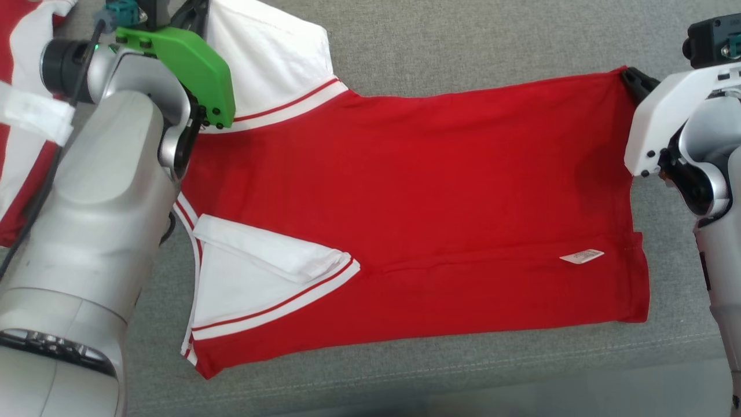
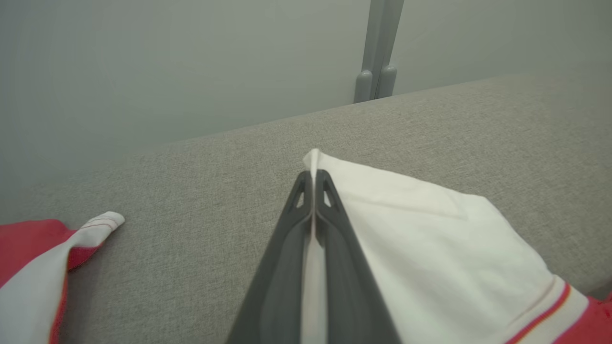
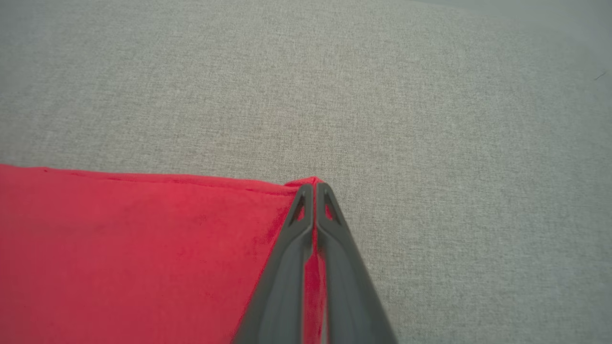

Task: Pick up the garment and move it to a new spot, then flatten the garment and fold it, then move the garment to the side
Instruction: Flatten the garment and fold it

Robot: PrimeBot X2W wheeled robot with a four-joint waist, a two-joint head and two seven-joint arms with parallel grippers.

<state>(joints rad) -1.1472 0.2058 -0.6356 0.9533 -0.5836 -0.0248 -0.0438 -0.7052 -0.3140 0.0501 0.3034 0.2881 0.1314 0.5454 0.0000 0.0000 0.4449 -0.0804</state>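
The garment (image 1: 417,214) is a red shirt with white sleeves and red-striped cuffs, spread flat across the grey cushion. My left gripper (image 2: 313,181) is shut on the edge of the far white sleeve (image 2: 420,239), with white cloth pinched between the fingers. My right gripper (image 3: 314,191) is shut on the far red hem corner (image 3: 306,183), its dark fingertips (image 1: 634,81) at the shirt's upper right corner. The near sleeve (image 1: 260,272) lies folded over the body. A small white label (image 1: 582,256) shows near the hem.
The grey fabric cushion (image 1: 463,52) carries the shirt, its front seam running along the bottom. Another red and white garment (image 1: 23,145) lies at the far left behind my left arm. A grey wall and post (image 2: 377,48) stand beyond the cushion's back edge.
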